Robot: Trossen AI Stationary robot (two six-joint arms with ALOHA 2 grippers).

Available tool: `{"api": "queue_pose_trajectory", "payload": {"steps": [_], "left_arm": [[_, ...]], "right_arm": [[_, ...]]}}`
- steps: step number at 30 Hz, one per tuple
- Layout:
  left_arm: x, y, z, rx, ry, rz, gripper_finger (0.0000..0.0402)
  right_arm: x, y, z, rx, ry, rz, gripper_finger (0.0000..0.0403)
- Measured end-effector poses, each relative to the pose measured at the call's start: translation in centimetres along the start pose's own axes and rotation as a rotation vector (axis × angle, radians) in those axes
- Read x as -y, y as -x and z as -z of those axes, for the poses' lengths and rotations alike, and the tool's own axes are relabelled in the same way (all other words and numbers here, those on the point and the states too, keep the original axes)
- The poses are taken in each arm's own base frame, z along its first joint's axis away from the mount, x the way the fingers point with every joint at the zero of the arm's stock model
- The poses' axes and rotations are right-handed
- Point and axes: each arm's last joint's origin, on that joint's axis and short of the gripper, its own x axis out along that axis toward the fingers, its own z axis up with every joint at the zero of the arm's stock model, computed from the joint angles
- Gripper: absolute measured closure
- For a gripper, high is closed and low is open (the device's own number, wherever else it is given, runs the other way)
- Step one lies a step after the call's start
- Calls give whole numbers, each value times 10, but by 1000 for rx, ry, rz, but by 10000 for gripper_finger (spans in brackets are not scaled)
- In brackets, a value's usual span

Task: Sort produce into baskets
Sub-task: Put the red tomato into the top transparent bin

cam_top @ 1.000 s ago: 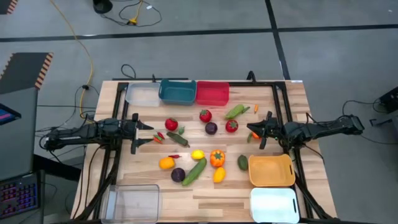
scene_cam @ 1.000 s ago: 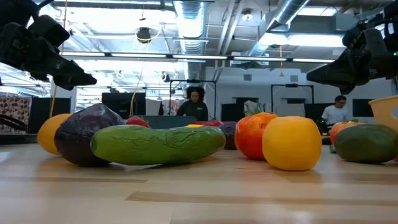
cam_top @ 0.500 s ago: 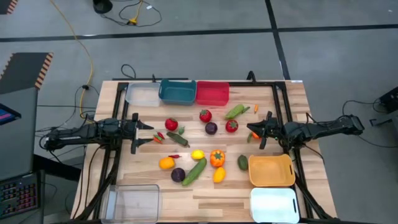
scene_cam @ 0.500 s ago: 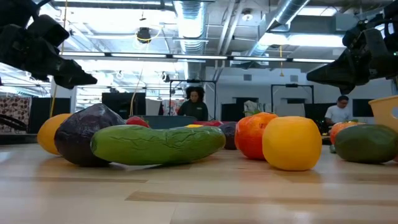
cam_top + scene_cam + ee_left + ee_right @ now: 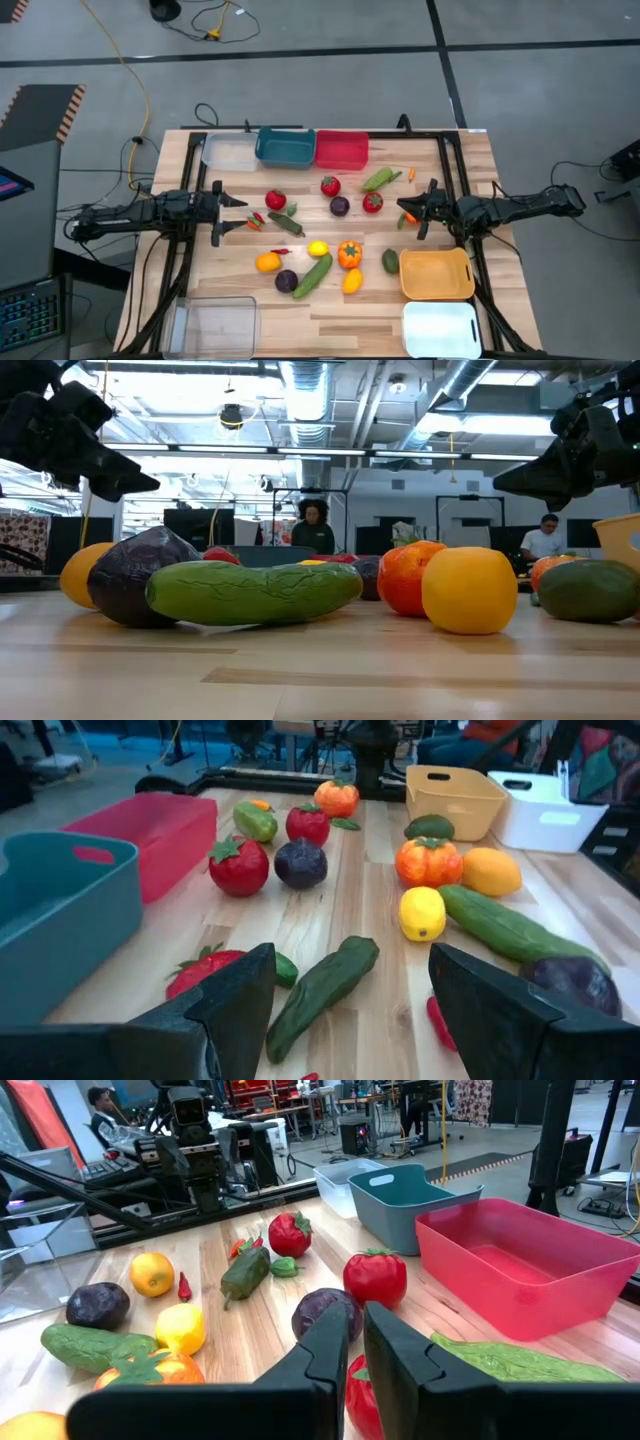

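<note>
Produce point(image 5: 318, 249) sits packed mid-frame in the high view, every basket point(image 5: 341, 150) empty. Your left gripper point(image 5: 226, 213) hangs spread at left, right gripper point(image 5: 409, 212) pinched together at right. Risk: descending fingers nudge round neighbours, which roll off.

Pale wooden slatted table point(image 5: 440, 160), light grain. Teal plastic bin point(image 5: 285, 147) beside red plastic bin point(image 5: 341, 150); orange-yellow plastic bin point(image 5: 436, 273), white plastic bin point(image 5: 441, 327). Green veined toy cucumber point(image 5: 255, 591), dark purple round toy vegetable point(image 5: 130, 570).
</note>
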Motion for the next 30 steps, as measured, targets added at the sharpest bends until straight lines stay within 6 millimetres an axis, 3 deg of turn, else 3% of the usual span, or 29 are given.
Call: {"api": "queue_pose_trajectory", "payload": {"steps": [6,16,30], "left_arm": [[0,0,0,2,95,-2,150],[-4,0,0,47,421,-130,150],[-5,0,0,45,287,-169,150]], "right_arm": [[0,0,0,0,0,0,336],[0,0,0,0,0,0,336],[0,0,0,0,0,0,336]]}}
